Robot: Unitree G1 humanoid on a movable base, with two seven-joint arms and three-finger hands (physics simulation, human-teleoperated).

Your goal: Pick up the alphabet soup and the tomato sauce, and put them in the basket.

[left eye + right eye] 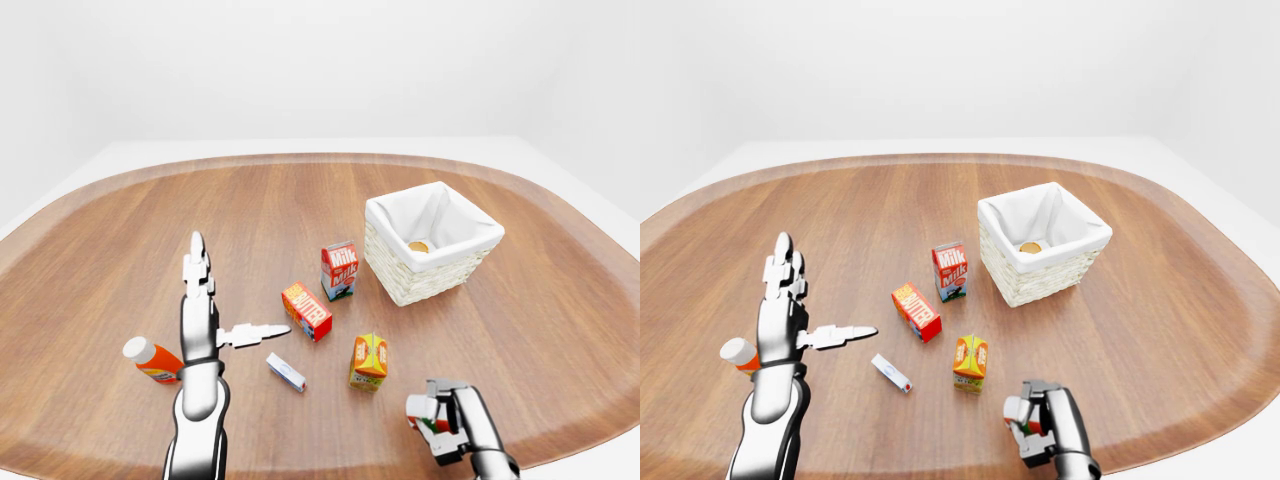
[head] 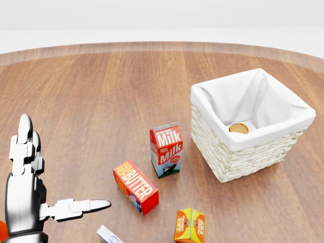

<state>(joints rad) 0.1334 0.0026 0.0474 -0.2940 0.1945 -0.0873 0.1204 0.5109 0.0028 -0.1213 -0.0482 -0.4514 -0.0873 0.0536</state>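
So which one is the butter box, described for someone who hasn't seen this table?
Start at the white-lined wicker basket on the wooden table. In the head view the upright milk carton stands just left of it, and the butter box lies below and left of that carton. It is the only flat-lying red and orange box, with BUTTER printed along it.

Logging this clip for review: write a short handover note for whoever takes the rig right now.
Left hand: open, fingers spread, holding nothing, raised over the table.
Right hand: closed round a small red and white can at the bottom of the eye views; its label can't be read.
Basket: one can already lies inside, so one item looks done.
Left: carry the held can up and right to the basket and drop it in. Milk, butter and the juice carton stay put.
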